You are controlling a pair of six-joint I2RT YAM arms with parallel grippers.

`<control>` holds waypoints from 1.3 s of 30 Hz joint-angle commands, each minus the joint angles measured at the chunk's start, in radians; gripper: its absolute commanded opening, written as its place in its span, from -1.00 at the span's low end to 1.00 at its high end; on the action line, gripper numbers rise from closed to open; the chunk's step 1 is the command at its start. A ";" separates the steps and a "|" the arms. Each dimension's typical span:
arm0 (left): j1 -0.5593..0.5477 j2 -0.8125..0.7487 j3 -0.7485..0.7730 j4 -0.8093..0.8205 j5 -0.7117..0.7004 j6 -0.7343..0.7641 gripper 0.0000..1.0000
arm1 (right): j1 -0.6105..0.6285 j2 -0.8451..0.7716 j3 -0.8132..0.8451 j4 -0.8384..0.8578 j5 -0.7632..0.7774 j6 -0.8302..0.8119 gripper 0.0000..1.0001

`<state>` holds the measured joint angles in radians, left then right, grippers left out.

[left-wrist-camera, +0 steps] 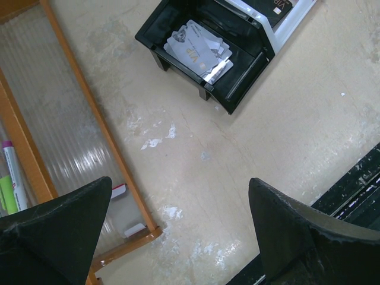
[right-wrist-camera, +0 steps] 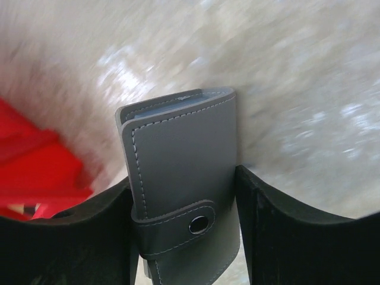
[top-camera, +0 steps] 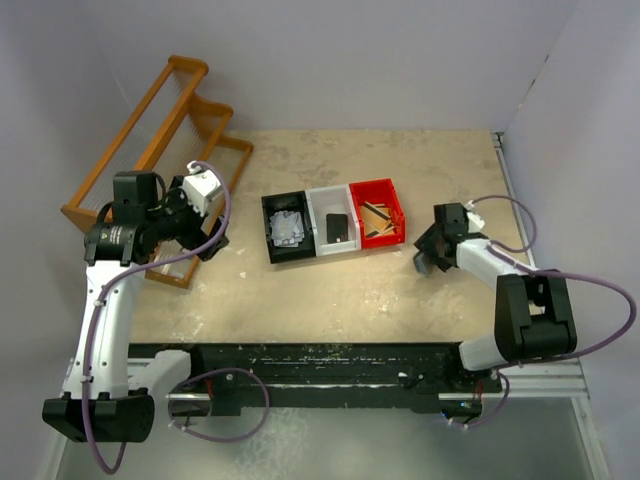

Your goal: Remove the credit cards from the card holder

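Our right claw grips the closed grey card holder by its 2 long edges, clasp tab snapped shut, near the red bin. Our left claw hangs wide open over the surface. The credit cards lie piled in the black bin.

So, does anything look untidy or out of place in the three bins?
The credit cards lie in a loose, fanned heap in the black bin, skewed to one another instead of stacked square. The tan and black cards in the red bin lie jumbled too.
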<state>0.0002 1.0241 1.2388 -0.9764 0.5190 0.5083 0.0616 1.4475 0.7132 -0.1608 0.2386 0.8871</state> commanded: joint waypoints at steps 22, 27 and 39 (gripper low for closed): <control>0.006 -0.018 0.080 -0.053 0.002 -0.004 0.98 | 0.910 0.390 0.548 -0.293 0.144 0.280 0.63; 0.006 -0.019 0.082 -0.056 -0.005 0.004 0.98 | 0.933 0.410 0.635 -0.343 0.181 0.180 0.99; 0.006 -0.009 0.091 -0.050 -0.033 0.024 0.98 | 1.044 0.526 0.692 -0.364 0.214 0.081 0.99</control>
<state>0.0002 1.0191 1.2850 -1.0359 0.4892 0.5159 1.0931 1.9396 1.3663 -0.4877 0.4206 1.0111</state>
